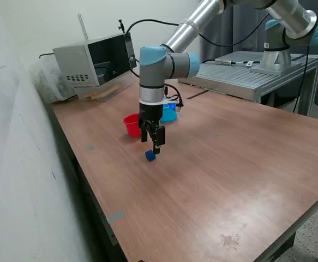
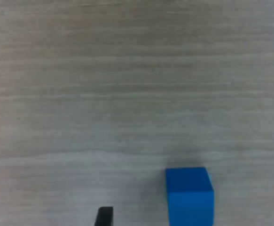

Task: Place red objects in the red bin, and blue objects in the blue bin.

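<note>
- Blue cube (image 1: 150, 155) (image 2: 189, 194): lying on the tabletop (image 1: 213, 164) (image 2: 127, 94), in front of the red cup (image 1: 131, 125).
- Gripper (image 1: 154, 144): hanging just above the cube, fingers (image 2: 104, 216) standing apart, holding nothing.
- Blue cup (image 1: 169, 113): sitting beside the red cup, partly hidden by the arm.

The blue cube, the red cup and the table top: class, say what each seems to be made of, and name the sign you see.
Blue cube: probably plastic or painted wood; flat matte colour, crisp edges. Red cup: likely plastic; even, saturated colour and a thin rim. Table top: wood-look surface, perhaps laminate; brown with grain lines and a dull sheen.
</note>
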Motion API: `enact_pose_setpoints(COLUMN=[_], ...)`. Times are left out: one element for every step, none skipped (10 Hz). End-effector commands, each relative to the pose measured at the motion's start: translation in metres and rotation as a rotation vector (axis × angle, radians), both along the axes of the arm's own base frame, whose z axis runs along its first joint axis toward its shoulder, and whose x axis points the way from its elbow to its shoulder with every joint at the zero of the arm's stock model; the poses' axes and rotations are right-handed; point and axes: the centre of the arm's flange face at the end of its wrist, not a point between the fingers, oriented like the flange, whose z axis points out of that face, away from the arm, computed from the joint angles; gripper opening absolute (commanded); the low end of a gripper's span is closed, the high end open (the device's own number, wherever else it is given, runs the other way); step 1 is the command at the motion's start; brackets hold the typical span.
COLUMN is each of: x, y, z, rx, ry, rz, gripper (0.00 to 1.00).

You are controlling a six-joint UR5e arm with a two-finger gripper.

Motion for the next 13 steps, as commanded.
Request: enact_pose_setpoints(x=[0.0011, 0.0013, 0.0015, 0.0009, -0.0001, -0.0011, -0.0017, -0.0013, -0.0005, 0.0005, 0.0012, 0.0011, 0.0016], y=[0.003, 0.004, 0.0028, 0.0028, 0.0041, 0.0028, 0.0041, 0.0041, 0.0041, 0.0027, 0.0026, 0.0039, 0.0039], z=[-0.0141, -0.016, -0.016, -0.0151, -0.0137, -0.0116, -0.0109, -0.0116, -0.013, -0.0144, -0.0156, -0.0156, -0.0165], rx=[-0.003, -0.004, -0.002, 0.0, 0.001, 0.002, 0.003, 0.003, 0.003, 0.002, 0.002, 0.002, 0.002], ry=[-0.016, -0.017, -0.018, -0.015, -0.012, -0.008, -0.006, -0.008, -0.011, -0.014, -0.016, -0.016, -0.019], rz=[0.0, -0.001, 0.012, 0.018, 0.023, 0.029, 0.029, 0.029, 0.03, 0.033, 0.033, 0.033, 0.035], gripper=[1.0, 1.0, 1.0, 1.0, 1.0, 1.0, 1.0, 0.0, 0.0, 0.0, 0.0, 0.0, 0.0])
